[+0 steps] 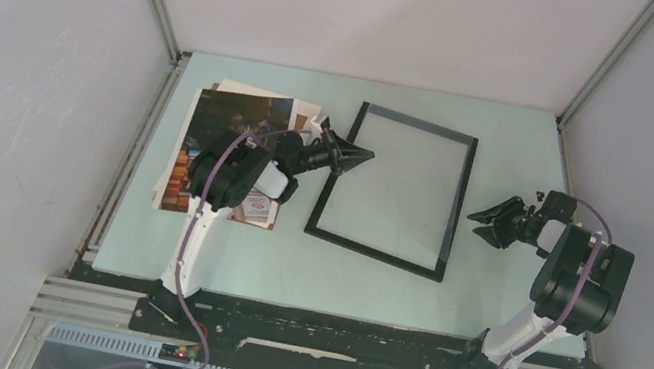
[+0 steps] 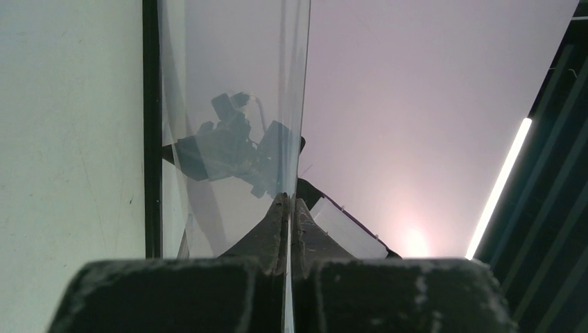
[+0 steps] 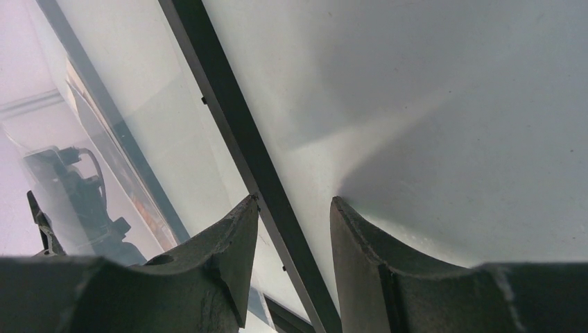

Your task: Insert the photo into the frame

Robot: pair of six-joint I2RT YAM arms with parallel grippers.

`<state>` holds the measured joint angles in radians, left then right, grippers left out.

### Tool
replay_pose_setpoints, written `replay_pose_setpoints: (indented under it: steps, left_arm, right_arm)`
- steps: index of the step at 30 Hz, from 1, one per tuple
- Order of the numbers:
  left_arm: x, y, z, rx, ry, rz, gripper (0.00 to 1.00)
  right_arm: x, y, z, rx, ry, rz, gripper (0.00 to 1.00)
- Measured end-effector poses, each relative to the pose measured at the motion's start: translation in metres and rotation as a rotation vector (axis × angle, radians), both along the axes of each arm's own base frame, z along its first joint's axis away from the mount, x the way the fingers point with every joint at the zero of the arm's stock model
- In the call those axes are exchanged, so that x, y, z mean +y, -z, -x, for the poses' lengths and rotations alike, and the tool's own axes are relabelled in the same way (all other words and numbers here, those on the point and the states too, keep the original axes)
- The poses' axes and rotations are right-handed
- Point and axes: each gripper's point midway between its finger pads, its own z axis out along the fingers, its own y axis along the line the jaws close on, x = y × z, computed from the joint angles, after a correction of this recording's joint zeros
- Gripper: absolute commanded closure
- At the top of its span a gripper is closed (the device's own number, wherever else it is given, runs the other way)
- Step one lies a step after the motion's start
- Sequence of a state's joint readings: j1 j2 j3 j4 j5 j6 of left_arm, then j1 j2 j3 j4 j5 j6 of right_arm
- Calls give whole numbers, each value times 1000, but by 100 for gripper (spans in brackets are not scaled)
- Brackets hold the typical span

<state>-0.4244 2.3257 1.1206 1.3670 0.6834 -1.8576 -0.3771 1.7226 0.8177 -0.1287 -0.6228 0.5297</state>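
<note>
While your left arm is reaching across the pale table (image 1: 366, 288), the frame (image 1: 372, 250) is lying flat near the middle of it, long sides running away from you. Your left gripper (image 1: 360, 157) is sitting at the frame's left long side, toward the far corner. From the left wrist camera its fingers (image 2: 267, 239) are pressing tight together, and the thin edge of the clear pane (image 2: 229, 83) is running straight into the seam between them, so you are pinching the pane by its edge. The pane is showing a reflection of the gripper, and one black bar of the frame is lying just beside it on the table side. The pane is tilting up out of the border. Your right gripper (image 1: 497, 222) is hovering just off the frame's right long side, jaws standing apart and holding nothing. From its wrist camera the two fingers (image 3: 225, 257) are stopping just short of the black frame bar. The photo (image 1: 233, 117) is lying outside the frame, on a loose pile of sheets at the table's left, partly under your left arm. A white sheet (image 1: 307, 116) is peeking out at the pile's far side and a brownish sheet (image 1: 264, 219) at its near edge.
</note>
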Motion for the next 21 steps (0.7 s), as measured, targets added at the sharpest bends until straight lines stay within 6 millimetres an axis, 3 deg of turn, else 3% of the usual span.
replay_pose_setpoints:
  steps: [21]
  left_arm:
    - [3, 14, 8, 29, 4, -21, 100]
  right_arm:
    - [3, -1, 0, -2, -10, -6, 49]
